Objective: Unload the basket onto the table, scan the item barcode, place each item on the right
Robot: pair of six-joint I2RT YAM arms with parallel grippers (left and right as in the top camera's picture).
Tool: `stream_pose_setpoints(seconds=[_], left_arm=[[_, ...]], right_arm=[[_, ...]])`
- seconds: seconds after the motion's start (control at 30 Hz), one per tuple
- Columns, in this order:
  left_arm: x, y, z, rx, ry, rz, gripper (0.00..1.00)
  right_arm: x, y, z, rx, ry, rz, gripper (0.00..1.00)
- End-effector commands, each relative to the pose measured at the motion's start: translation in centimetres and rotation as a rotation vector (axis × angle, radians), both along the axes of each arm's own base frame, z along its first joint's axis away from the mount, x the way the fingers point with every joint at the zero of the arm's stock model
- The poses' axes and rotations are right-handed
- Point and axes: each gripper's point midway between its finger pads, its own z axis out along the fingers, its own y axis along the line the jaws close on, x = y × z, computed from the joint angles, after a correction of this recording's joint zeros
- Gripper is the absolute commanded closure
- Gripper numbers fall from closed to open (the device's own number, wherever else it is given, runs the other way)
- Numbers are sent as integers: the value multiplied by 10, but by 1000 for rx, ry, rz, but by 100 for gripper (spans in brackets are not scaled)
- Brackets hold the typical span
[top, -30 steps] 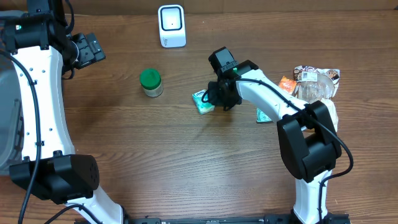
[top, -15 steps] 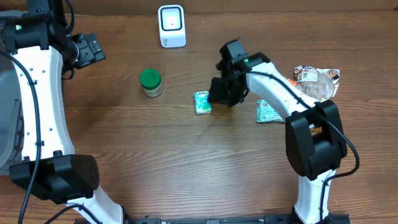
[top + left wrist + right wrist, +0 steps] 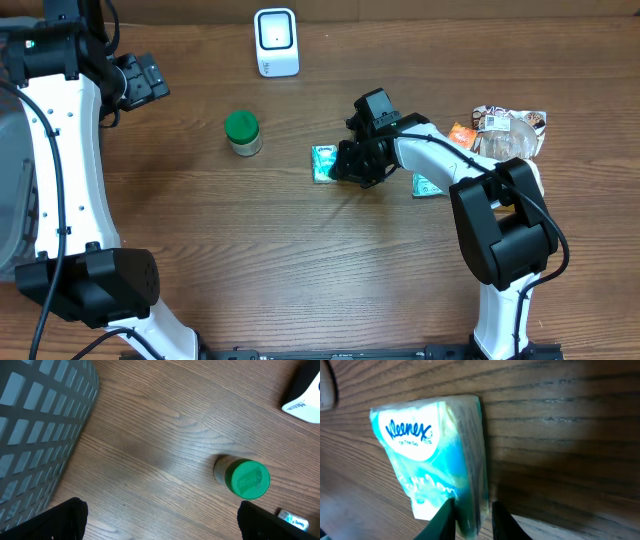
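**Right tool closing in on the tissue pack, mid-worktop**

The wooden worktop is carrying everything. A grey mesh basket is sitting at its left edge, filling the upper left corner of the left wrist view. The left arm is rising along that side, and its tool is hanging above the boards with its fingers spread wide and nothing between them. The right arm is reaching from the right toward the centre.

A white scanner is standing at the far edge. Crumpled snack bags are lying at the right, beside the right arm. A jar with a green lid is standing upright between the scanner and the centre.

The tissue pack, teal and white, is lying on the worktop right of the jar and well apart from the scanner. A second pack is lying past the arm, nearer the bags.

The right tool is sitting over the tissue pack's edge, one fingertip on each side and close together. Whether they are already pinching it cannot be told.
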Motion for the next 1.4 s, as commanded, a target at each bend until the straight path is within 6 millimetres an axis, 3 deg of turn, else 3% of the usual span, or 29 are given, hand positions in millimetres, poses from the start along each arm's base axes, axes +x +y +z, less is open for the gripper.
stream_pose_setpoints(seconds=[0.0,0.07,0.17,0.27,0.33,0.37,0.5,0.57,0.73,1.0,1.2,1.37], left_arm=[[2,-2,-2,5,4,-8,0],[2,-2,-1,5,4,-8,1],[2,-2,-2,5,4,-8,1],[2,-2,-1,6,4,-8,1],[2,-2,-1,6,4,-8,0],[2,-2,-1,5,4,-8,0],[2,-2,-2,5,4,-8,0],[2,-2,-2,5,4,-8,0],[2,-2,-2,5,4,-8,0],[2,-2,-2,5,4,-8,0],[2,-2,-2,5,4,-8,0],[2,-2,-1,5,4,-8,0]], right_arm=[[-11,-5,-9,-15,36,-11,85],[-11,-5,-9,-14,36,-11,96],[-8,11,10,112,35,25,96],[-3,31,72,381,36,81,96],[-4,41,126,595,3,156,96],[-8,43,167,755,-37,235,96],[-17,33,238,959,-106,349,96],[-22,29,255,1011,-112,390,96],[-28,27,276,1070,-41,431,96],[-21,29,299,1056,43,386,96],[-17,30,318,1061,-74,427,96],[-18,41,311,1066,-169,469,96]])
